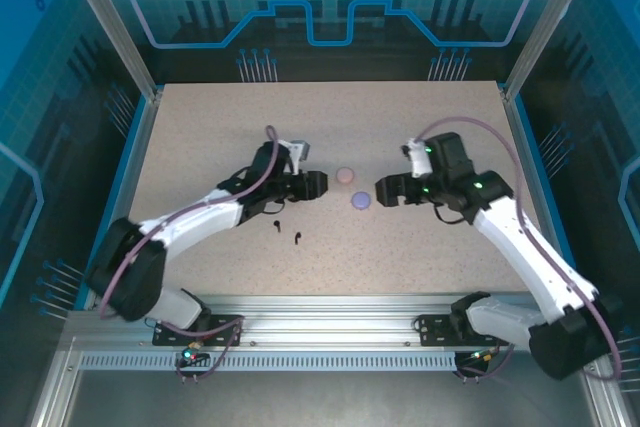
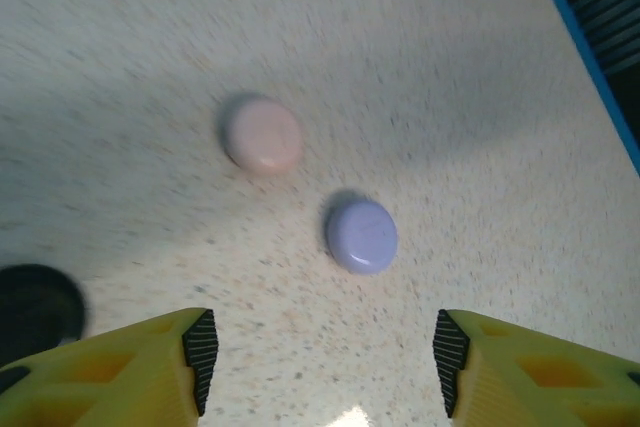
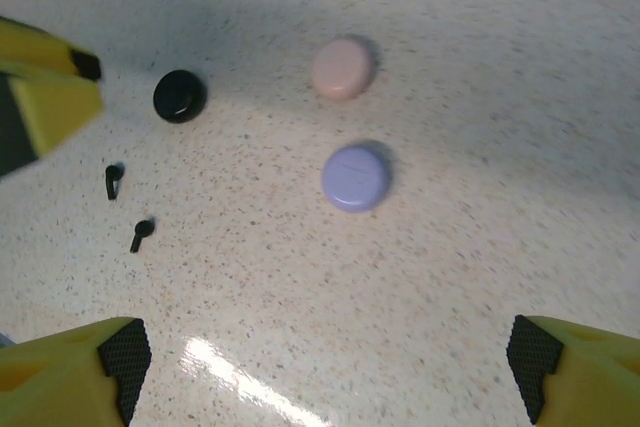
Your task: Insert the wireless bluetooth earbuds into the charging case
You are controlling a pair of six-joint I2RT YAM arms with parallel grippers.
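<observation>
Two black wireless bluetooth earbuds lie loose on the speckled table, the second close beside the first. Three round charging cases lie closed: pink, lilac and black. My left gripper is open and holds nothing, just left of the pink and lilac cases. My right gripper is open wide and holds nothing, just right of the lilac case.
The left gripper's yellow finger hangs beside the black case. The table is ringed by a blue rim and metal posts. Bare surface lies behind and in front of the cases.
</observation>
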